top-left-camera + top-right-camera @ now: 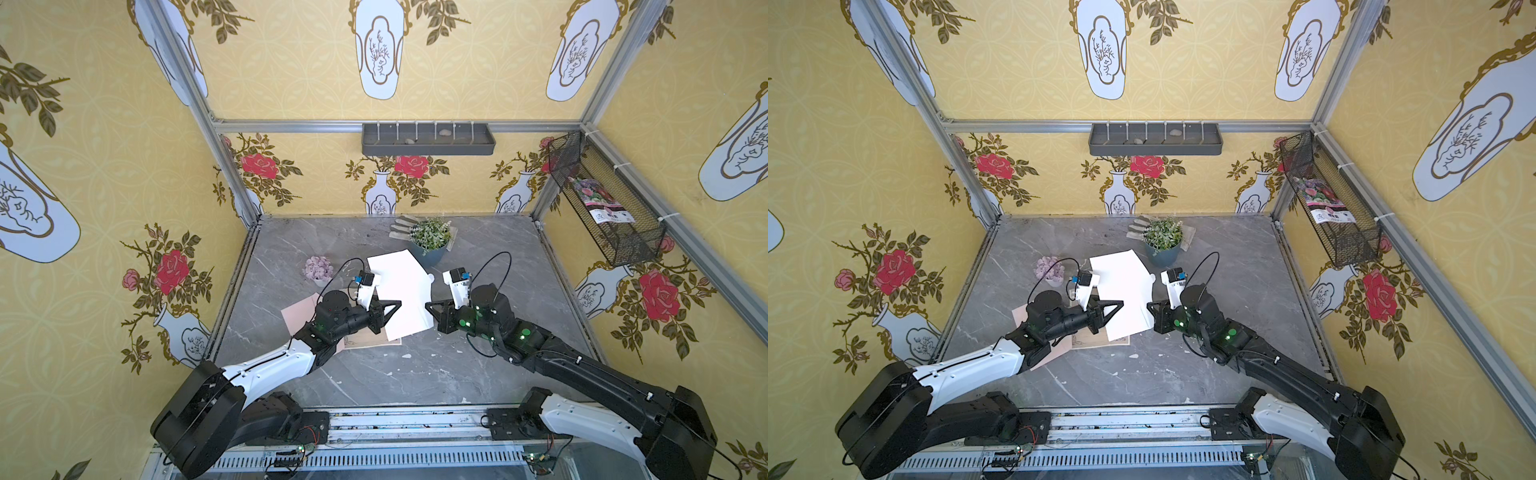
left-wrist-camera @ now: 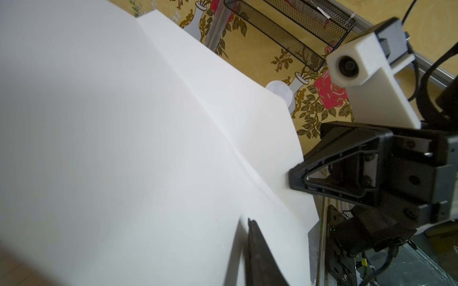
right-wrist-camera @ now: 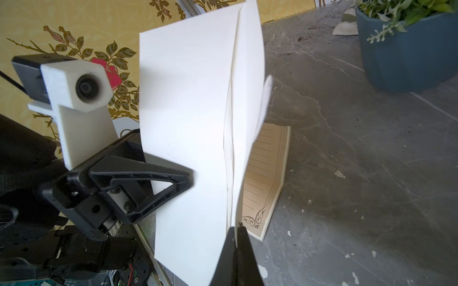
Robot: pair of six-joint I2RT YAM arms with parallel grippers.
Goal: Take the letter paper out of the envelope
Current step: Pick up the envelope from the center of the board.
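Right gripper point(image 3: 235, 229) clamped one envelope point(image 3: 186, 99) edge; left gripper point(image 3: 189, 176) pinched the opposite, seemingly holding it aloft, clear of the letter paper point(image 3: 266, 173)

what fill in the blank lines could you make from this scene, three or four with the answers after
1. The left claw and right claw each grip an edge of the ____ paper envelope.
2. The tan lined letter paper lies on the grey marble table, already ____ of the envelope.
3. The leafy green plant stands in a ____ pot.
4. The black wire mesh basket hangs on the robot's ____ side.

Missing words: white, out, blue, right
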